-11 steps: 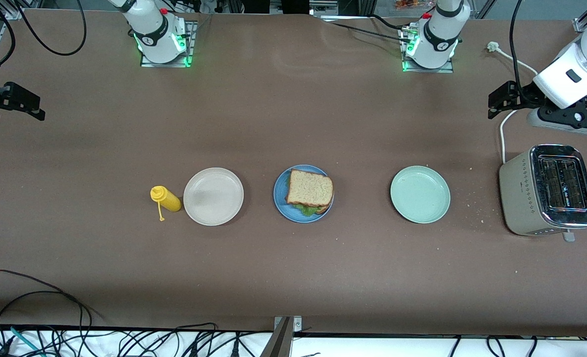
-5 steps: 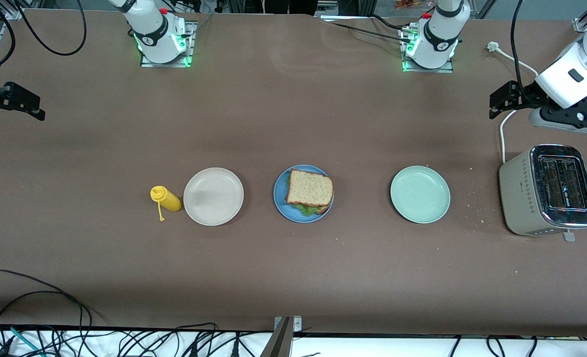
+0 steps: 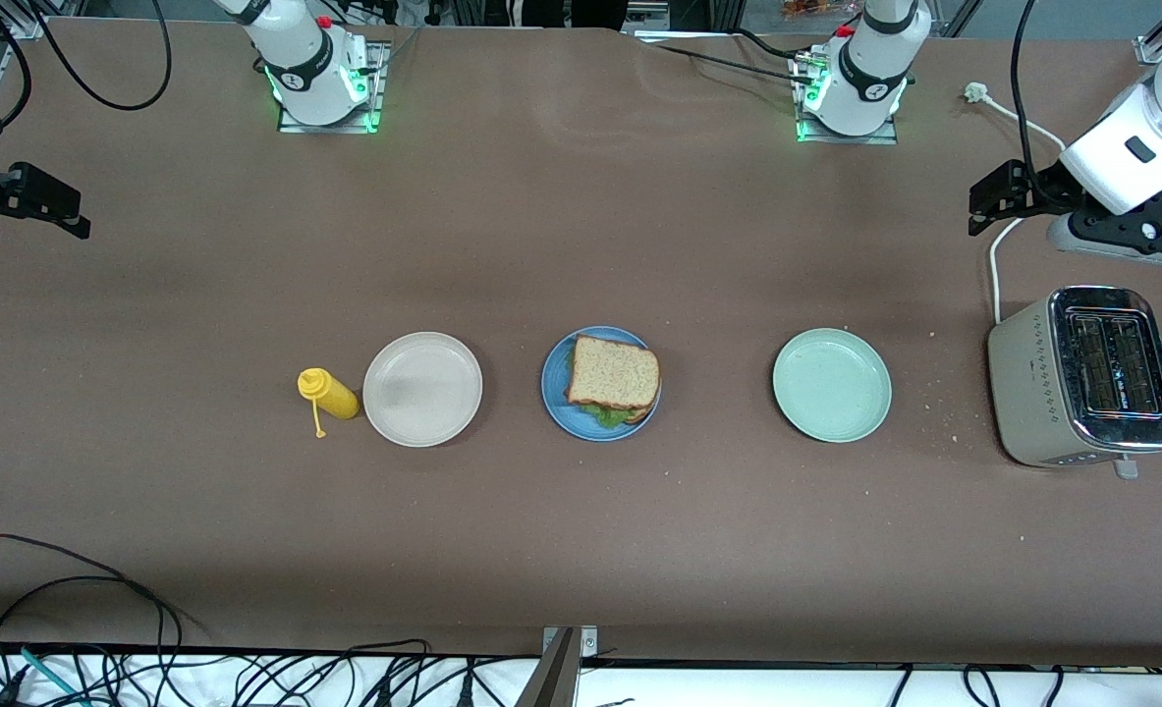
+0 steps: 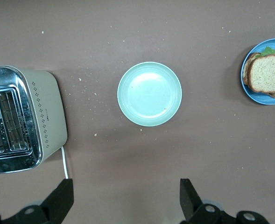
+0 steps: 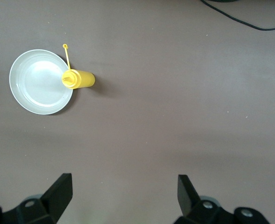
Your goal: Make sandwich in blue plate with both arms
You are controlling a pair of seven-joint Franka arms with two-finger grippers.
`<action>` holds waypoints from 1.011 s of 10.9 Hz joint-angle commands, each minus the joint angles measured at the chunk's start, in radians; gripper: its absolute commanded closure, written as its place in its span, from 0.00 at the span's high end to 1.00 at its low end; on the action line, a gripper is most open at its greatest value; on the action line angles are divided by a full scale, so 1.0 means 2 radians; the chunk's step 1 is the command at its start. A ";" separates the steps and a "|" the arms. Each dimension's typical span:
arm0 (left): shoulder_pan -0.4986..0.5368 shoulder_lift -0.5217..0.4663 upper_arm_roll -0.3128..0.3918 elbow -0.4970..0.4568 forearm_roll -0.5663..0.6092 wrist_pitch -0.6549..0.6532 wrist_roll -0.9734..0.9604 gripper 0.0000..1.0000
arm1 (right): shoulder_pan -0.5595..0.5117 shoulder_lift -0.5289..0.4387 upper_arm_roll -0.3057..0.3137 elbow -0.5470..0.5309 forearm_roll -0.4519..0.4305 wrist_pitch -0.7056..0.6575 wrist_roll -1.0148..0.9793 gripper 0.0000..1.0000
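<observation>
The sandwich [image 3: 613, 373] lies on the blue plate [image 3: 552, 395] at the table's middle: a brown bread slice on top, green lettuce showing at the edge nearer the front camera. It also shows in the left wrist view [image 4: 268, 73] on the blue plate [image 4: 263, 99]. My left gripper [image 3: 978, 206] is open and empty, up over the table's left-arm end near the toaster. My right gripper [image 3: 80, 218] is open and empty, up over the right-arm end. Both wrist views show open fingers over bare table: the left gripper [image 4: 125, 184] and the right gripper [image 5: 123, 179].
A pale green plate [image 3: 831, 384] lies empty toward the left arm's end, a beige-white plate [image 3: 422, 389] toward the right arm's end with a yellow squeeze bottle [image 3: 328, 393] beside it. A toaster [image 3: 1081, 376] with a white cable [image 3: 995, 275] stands at the left arm's end.
My left arm has stayed still at its end of the table. The sandwich, the plates and the right arm have not moved.
</observation>
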 commanded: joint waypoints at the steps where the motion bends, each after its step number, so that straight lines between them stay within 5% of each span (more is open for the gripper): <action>1: -0.002 0.006 -0.002 0.015 0.015 -0.009 -0.005 1.00 | 0.000 -0.002 0.000 0.006 0.002 -0.009 -0.006 1.00; 11: -0.001 0.006 -0.002 0.015 0.015 -0.009 -0.005 1.00 | 0.002 -0.001 0.001 0.006 0.001 -0.009 0.001 1.00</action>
